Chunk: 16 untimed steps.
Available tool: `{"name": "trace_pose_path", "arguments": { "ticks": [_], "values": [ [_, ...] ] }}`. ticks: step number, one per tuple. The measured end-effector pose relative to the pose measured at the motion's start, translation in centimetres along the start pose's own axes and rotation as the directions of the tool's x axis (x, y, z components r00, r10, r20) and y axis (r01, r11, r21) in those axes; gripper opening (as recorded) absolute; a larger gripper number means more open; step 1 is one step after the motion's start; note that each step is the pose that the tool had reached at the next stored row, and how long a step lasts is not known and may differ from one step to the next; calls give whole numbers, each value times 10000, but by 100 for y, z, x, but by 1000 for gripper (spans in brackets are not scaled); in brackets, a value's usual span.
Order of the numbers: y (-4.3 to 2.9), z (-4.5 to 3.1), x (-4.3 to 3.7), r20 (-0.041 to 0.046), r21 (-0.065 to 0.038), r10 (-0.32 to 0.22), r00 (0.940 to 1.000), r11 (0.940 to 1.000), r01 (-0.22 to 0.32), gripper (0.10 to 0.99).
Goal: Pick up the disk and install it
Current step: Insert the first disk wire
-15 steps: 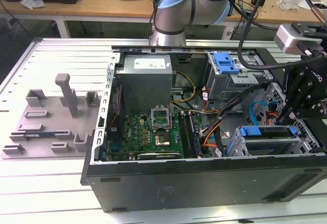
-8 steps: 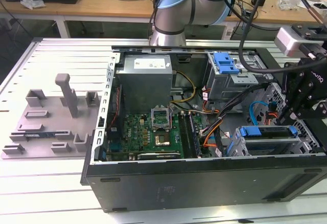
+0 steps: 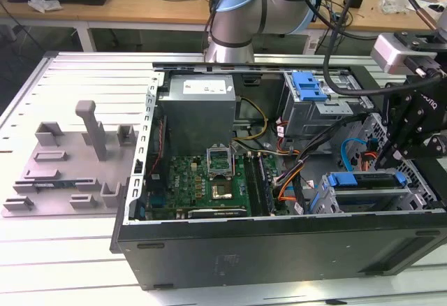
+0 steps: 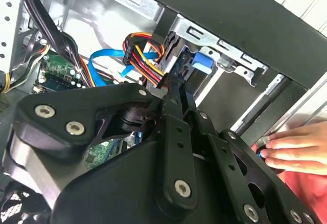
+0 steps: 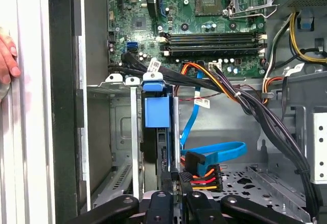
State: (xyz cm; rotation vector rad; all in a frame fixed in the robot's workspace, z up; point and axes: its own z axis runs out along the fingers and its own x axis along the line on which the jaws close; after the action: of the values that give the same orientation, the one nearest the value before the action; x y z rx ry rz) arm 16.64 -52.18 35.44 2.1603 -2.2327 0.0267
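Slatted table (image 3: 63, 250) carries a computer case (image 3: 279, 246) holding the disk (image 3: 367, 182).

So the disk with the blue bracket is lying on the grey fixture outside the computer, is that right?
Not on the fixture: the disk sits in a drive bay inside the computer, close to the gripper, as the first wrist view shows.
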Motion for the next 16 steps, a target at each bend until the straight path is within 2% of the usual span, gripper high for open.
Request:
{"name": "trace_pose_path", "arguments": {
  "ticks": [16],
  "values": [
    [-9,7,39,-2,-2,90,10000,10000,-90,169]
  ]
}}
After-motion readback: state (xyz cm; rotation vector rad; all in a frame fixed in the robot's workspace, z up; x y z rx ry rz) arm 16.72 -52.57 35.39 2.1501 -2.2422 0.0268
